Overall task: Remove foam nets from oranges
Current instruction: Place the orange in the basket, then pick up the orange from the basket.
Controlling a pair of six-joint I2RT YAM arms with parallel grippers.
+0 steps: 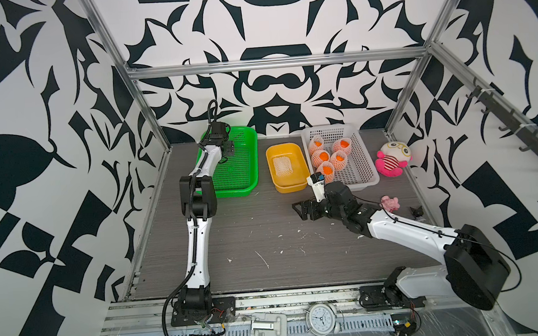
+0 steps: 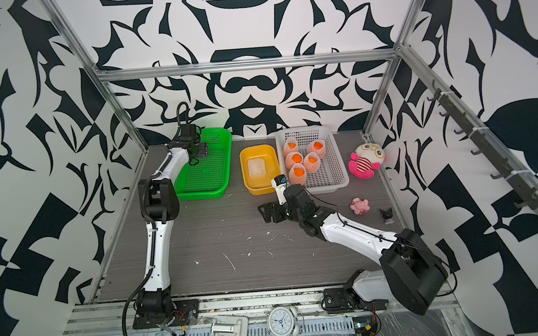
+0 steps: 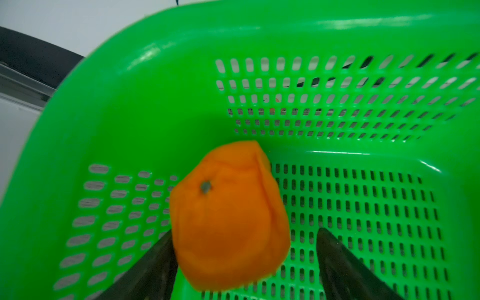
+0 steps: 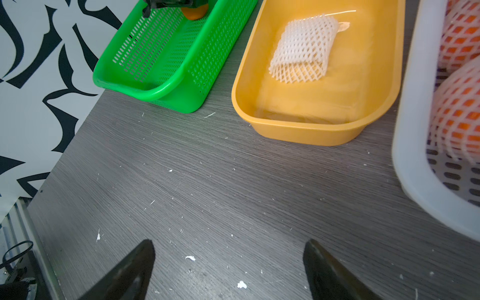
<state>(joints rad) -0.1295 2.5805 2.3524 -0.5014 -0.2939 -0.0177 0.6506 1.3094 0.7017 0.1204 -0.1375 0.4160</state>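
Left gripper [image 3: 245,232] gapes around the bare orange [image 3: 228,215]; let fall, it may bounce from the green basket [image 3: 130,104]; right gripper [image 4: 230,241] wide, empty

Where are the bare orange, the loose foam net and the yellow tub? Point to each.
bare orange [image 3: 228,215], left wrist view, middle of its skin
loose foam net [image 4: 301,49], right wrist view, middle of the mesh
yellow tub [image 1: 290,187], in a top view, its front wall

High stereo overheads; wrist cameras — close
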